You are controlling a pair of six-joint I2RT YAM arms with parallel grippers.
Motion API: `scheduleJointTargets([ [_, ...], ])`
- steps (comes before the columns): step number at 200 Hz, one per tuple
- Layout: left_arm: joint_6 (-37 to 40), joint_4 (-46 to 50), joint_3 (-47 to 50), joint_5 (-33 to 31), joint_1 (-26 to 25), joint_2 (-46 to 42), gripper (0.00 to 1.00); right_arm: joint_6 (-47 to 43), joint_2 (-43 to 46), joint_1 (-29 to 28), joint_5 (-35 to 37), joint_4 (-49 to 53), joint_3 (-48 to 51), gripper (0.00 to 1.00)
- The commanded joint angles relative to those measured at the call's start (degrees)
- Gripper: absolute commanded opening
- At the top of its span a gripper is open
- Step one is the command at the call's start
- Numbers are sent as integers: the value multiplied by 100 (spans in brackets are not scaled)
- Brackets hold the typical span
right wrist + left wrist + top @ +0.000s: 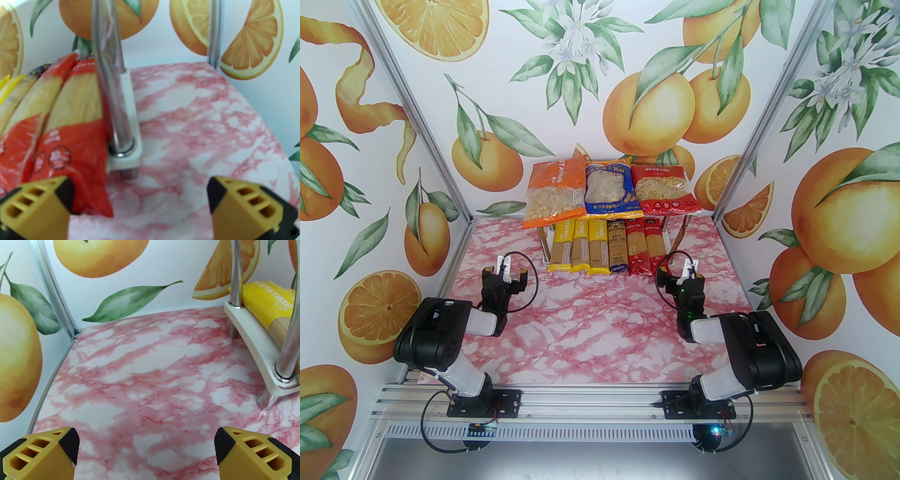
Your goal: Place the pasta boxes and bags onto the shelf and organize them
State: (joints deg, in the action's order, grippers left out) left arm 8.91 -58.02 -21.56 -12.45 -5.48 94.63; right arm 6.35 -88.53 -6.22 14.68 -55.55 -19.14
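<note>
Shelf [253, 343] at back-centre of table [590, 328]. Three wide bags [607, 187] side by side on top tier; six spaghetti packs [604, 246] in a row on lower tier.

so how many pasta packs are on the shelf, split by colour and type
yellow spaghetti packs: 3
red spaghetti packs: 2
dark blue spaghetti pack: 1
orange bag: 1
blue bag: 1
red bag: 1
total: 9

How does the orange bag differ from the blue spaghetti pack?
The orange bag is wide, on the upper tier of the shelf; the blue spaghetti pack is long and narrow, on the lower tier. The bag shows short pasta, the pack straight strands. Both have clear windows.
</note>
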Motion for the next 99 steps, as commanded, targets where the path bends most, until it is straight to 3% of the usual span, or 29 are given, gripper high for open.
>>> scheduleJointTargets([
  [1, -107, 0, -147, 27, 60, -6, 100, -97, -52, -47, 605, -58, -87, 100],
  [99, -109, 10, -147, 49, 81, -15, 100, -148, -68, -82, 558, -77, -109, 100],
])
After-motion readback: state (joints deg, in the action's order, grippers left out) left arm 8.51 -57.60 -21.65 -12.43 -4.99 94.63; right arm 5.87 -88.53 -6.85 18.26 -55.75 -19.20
